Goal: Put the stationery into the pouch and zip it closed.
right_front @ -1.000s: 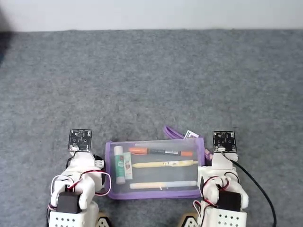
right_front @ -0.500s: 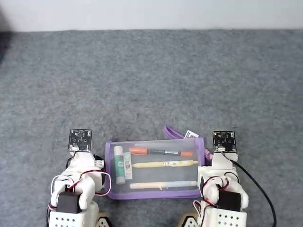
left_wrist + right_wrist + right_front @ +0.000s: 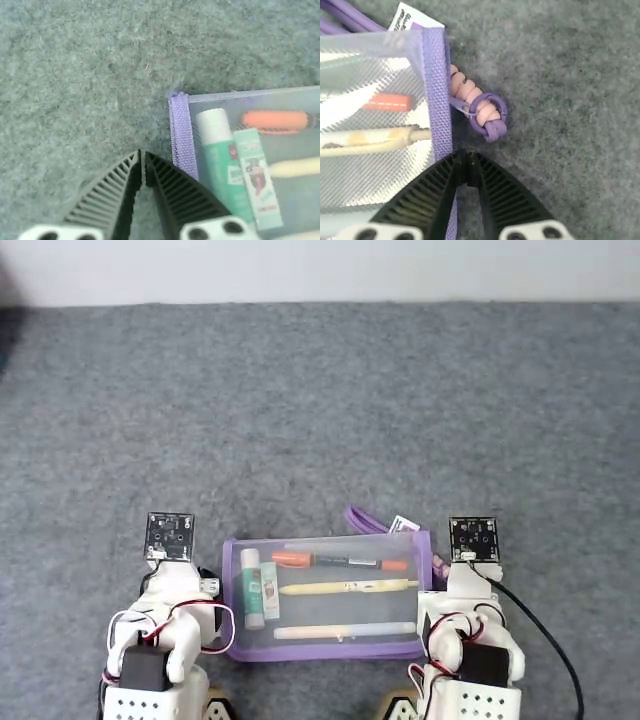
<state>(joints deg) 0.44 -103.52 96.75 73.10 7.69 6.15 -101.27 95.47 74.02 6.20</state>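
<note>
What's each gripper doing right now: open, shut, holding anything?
Left gripper: shut, holding nothing, beside the pouch.
Right gripper: shut, holding nothing, near the zipper pull.

Count: one mesh pouch [image 3: 229,592]. It holds three pens: orange pen [image 3: 340,562], yellow pen [image 3: 345,587], pale pen [image 3: 345,630]. One glue stick [image 3: 251,592], one green labelled pack [image 3: 270,592]. One beaded zip pull [image 3: 481,109].
</note>
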